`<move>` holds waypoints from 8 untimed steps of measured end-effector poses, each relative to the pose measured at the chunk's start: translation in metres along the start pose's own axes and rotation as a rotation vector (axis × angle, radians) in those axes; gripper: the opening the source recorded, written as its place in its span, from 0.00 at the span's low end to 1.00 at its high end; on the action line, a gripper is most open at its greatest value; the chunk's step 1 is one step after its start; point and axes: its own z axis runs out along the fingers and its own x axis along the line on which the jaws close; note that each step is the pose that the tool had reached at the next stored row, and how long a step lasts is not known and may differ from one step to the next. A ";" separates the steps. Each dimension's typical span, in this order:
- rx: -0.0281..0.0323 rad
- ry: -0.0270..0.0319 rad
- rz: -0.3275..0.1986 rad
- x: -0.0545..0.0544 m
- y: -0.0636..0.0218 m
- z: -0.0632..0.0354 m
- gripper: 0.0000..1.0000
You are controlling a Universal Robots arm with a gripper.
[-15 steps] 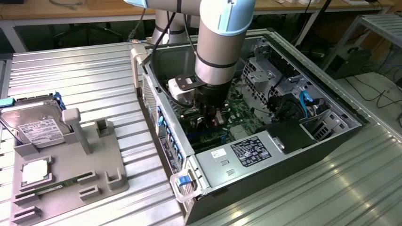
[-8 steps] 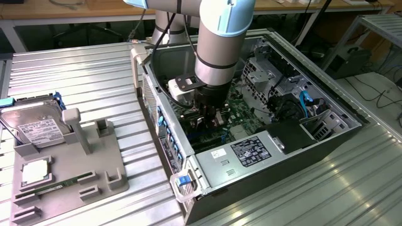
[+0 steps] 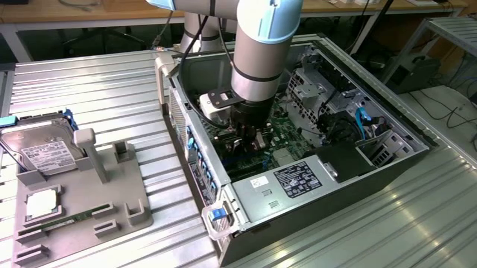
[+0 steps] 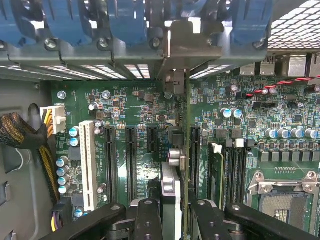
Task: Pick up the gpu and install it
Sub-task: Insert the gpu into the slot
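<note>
The gripper stands inside the open computer case, its two black fingers drawn in on either side of the gpu, which it holds edge-on between them. In the wrist view the card runs as a thin upright strip from the fingers toward the rear of the case, and its silver bracket stands at the row of slot openings there. The card sits over the motherboard, beside the black expansion slots; whether its edge is fully seated in a slot cannot be told.

To one side of the card lie a white slot, a white power connector and a braided cable bundle. To the other side lie memory slots and the bare processor socket. Blue retention clips line the rear of the case above the slots.

In the exterior view the arm reaches straight down into the case, the gripper low over the board. A power supply with a white label occupies the near end of the case, and a blue latch sits at its corner.

On the exterior view's left, well apart from the case, a grey fixture tray rests on the ribbed metal table. It carries a hard drive, a processor and a green memory stick.
</note>
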 end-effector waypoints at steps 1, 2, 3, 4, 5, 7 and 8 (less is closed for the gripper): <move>0.0000 0.0000 0.000 0.000 0.0000 0.0000 0.28; 0.0000 0.0000 0.000 0.000 0.0000 0.0000 0.28; 0.0000 0.0000 0.000 0.000 0.0000 0.0000 0.28; 0.0000 0.0000 0.000 0.000 0.0000 0.0000 0.28; 0.0000 0.0000 0.000 0.000 0.0000 0.0000 0.28; 0.0000 0.0000 0.000 0.000 0.0000 0.0000 0.28; 0.0000 0.0000 0.000 0.000 0.0000 0.0000 0.28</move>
